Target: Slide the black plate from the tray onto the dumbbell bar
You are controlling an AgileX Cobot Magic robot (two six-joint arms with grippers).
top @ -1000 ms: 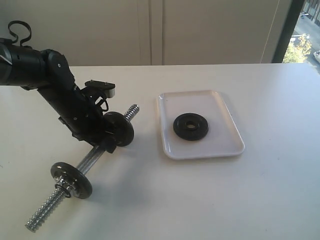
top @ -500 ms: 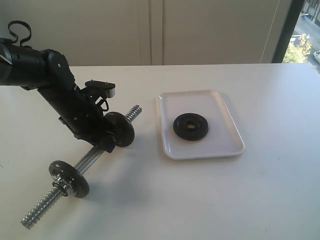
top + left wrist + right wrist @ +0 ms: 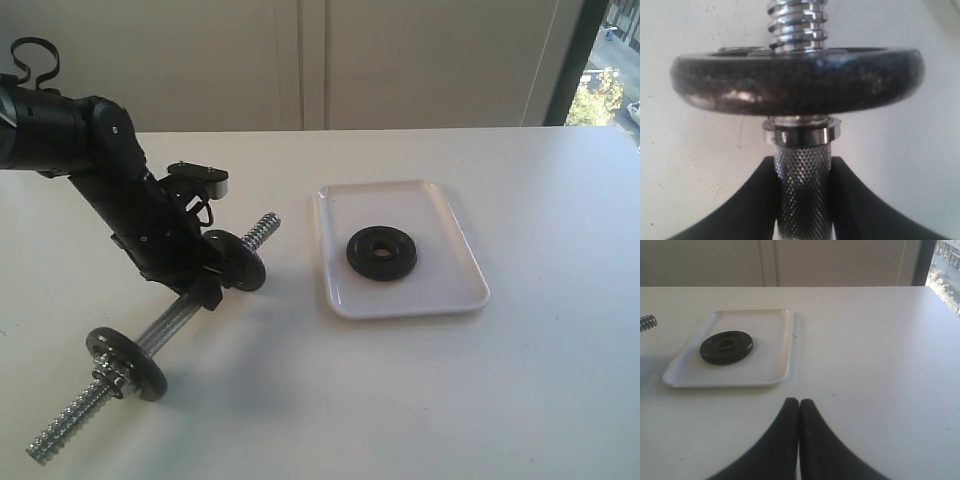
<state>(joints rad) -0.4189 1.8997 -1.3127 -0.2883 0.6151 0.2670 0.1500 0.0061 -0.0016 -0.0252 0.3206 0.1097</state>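
Behind left arm, middle of dumbbell bar (hidden)

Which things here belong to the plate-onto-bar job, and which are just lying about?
Job: black plate, tray, dumbbell bar, left gripper with jaws clamped on the bar.
Lying about: far mounted disc, near mounted disc, right gripper, table.

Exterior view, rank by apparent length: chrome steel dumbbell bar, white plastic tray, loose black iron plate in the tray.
1. chrome steel dumbbell bar, clearly longest
2. white plastic tray
3. black iron plate
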